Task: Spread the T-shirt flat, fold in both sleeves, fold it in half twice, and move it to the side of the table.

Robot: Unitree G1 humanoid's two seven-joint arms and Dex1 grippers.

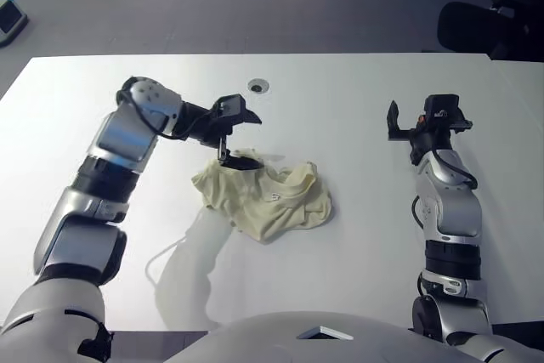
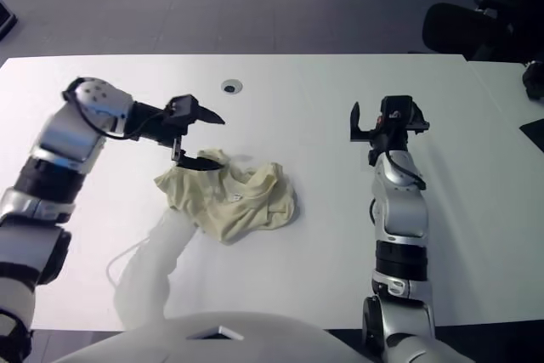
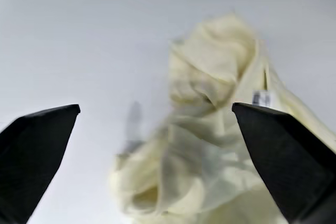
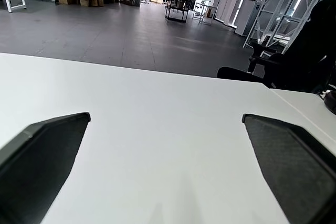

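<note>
A pale yellow T-shirt lies crumpled in a heap near the middle of the white table. My left gripper hovers open just over the heap's far left edge, one finger above the cloth and the other pointing away; in the left wrist view the bunched T-shirt lies between and below its spread fingertips. My right gripper stands open well to the right of the shirt, raised over bare table, holding nothing. Its right wrist view looks across the tabletop.
A small round grommet hole sits in the table behind the shirt. A black chair stands past the far right corner. A second white table adjoins on the right. Bare tabletop surrounds the shirt on all sides.
</note>
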